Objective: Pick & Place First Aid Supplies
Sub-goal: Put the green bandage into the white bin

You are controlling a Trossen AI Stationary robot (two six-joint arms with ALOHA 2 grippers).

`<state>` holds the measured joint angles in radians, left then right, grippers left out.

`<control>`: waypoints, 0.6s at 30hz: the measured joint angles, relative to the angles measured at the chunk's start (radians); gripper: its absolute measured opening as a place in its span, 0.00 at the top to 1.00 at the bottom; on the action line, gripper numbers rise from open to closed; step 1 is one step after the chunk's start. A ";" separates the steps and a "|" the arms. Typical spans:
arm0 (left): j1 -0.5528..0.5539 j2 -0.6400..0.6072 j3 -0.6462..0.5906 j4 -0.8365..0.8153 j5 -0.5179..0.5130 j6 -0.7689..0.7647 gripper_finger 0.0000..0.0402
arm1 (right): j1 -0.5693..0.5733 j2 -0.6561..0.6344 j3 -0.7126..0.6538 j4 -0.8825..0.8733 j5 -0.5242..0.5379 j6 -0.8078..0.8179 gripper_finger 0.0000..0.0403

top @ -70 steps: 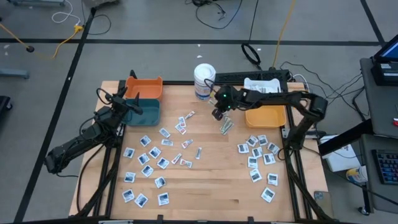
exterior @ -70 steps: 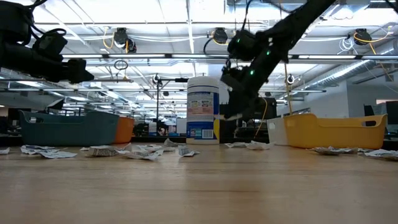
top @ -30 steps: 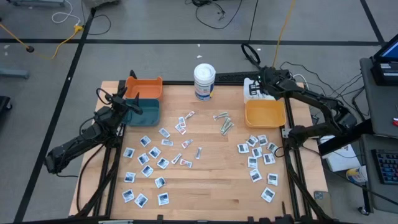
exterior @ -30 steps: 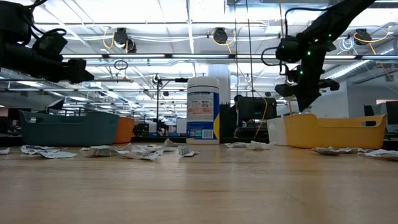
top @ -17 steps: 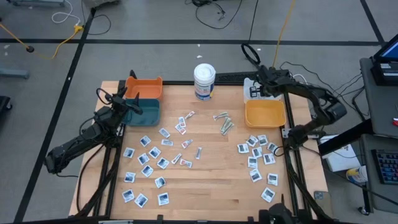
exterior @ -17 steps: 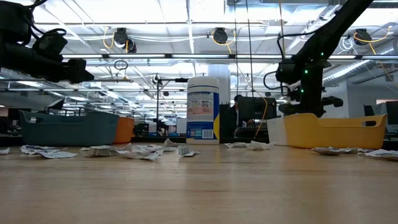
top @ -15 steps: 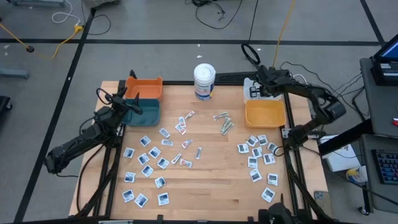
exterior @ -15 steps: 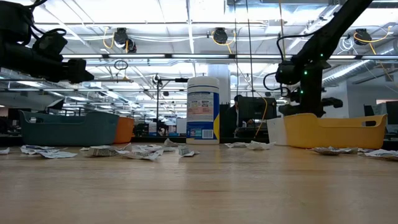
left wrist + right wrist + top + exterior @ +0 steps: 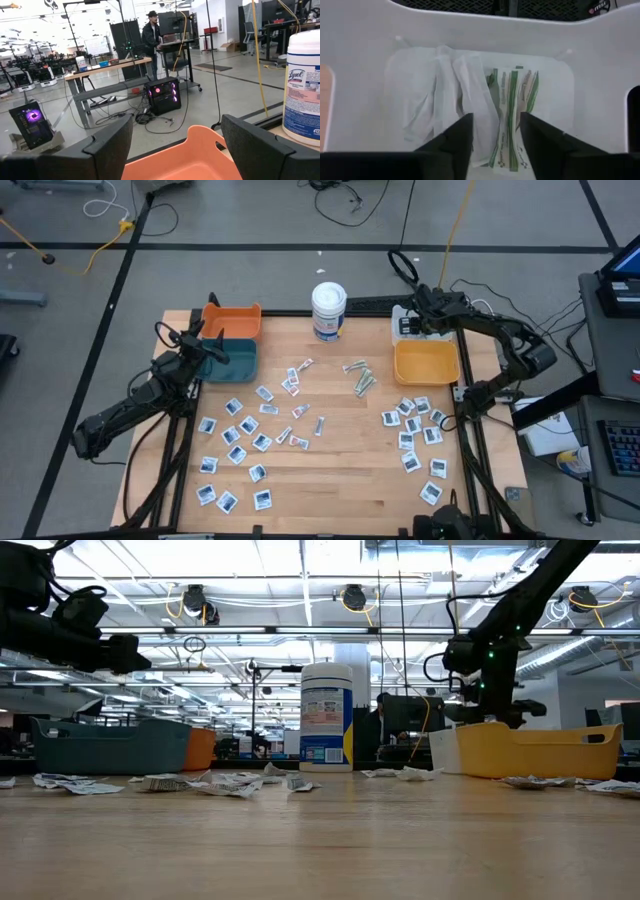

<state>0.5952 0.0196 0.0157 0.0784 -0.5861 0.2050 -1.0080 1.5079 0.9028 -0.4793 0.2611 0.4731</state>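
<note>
Looking straight down, you see a pale wooden tabletop (image 9: 330, 470) on a grey floor crossed by dark tape lines and loose cables. From table height, the room behind is a bright workshop hall with ceiling lamps and benches; a person (image 9: 151, 42) stands at a far desk in the left wrist view. At 12 o'clock stands a white tub (image 9: 328, 310). Orange (image 9: 233, 319) and teal (image 9: 228, 358) bins sit at 10 o'clock; a white bin (image 9: 404, 326) and a yellow bin (image 9: 426, 364) sit at 2 o'clock.

The right tool (image 9: 421, 312) hangs directly over the white bin, its fingers (image 9: 451, 142) spread apart and gripping nothing. Just beneath them, whitish wrapped strips and green-striped packets (image 9: 510, 115) lie on that bin's floor. Most first aid supplies (image 9: 240, 445) remain scattered from 7 to 9 o'clock, with another cluster (image 9: 415, 435) at 4 o'clock and a few strips (image 9: 360, 377) near centre.

The left tool (image 9: 175, 150) waits over the orange bin, spread wide and empty.
</note>
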 joint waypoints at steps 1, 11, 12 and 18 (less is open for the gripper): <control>0.000 0.000 0.000 0.000 0.000 0.000 0.23 | 0.000 -0.002 0.000 0.001 0.000 -0.005 0.55; 0.000 0.000 0.000 0.000 0.000 0.000 0.23 | 0.015 -0.030 0.087 -0.036 -0.052 -0.142 0.48; 0.000 0.000 0.000 0.000 0.000 0.000 0.23 | 0.022 -0.030 0.102 -0.045 -0.075 -0.168 0.48; 0.000 0.000 0.000 0.000 0.000 0.000 0.23 | 0.073 -0.030 0.187 -0.079 -0.185 -0.318 0.50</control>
<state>0.5949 0.0196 0.0154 0.0780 -0.5861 0.2050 -0.9350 1.4776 1.0902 -0.5580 0.0761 0.1548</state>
